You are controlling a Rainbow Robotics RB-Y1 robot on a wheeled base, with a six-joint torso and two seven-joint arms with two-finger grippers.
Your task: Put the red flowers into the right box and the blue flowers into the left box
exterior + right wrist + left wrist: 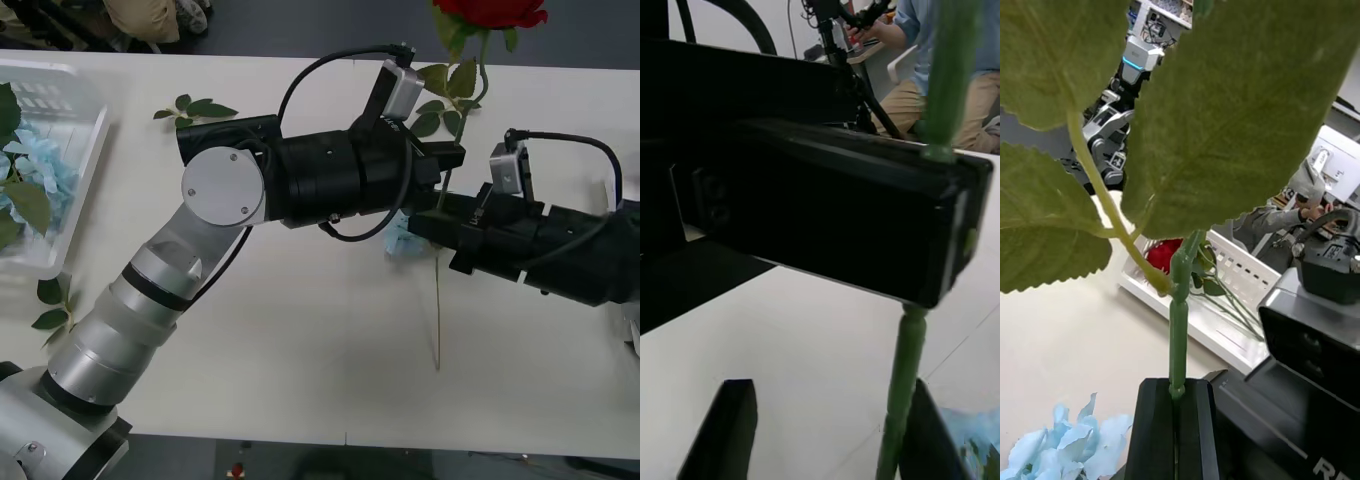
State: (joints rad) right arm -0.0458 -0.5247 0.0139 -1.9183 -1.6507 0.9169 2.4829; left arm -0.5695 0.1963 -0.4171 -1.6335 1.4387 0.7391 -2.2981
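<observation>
The red flower (pixel 490 12) stands upright right of centre, bloom at the far edge, its thin stem reaching down to the bench (pixel 300 340). It looks light and whippy, top-heavy, so mid-stem is the sensible hold. The left pincer (pixel 1176 420) is clamped there; the right pincer (pixel 827 427) is spread wide around the stem lower down.

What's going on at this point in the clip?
The left gripper is shut on the stem of a red flower over the middle of the table. The right gripper, jaws open, sits at the same stem just below. A blue flower lies under the arms, and more blue flowers are already in the left box.
</observation>
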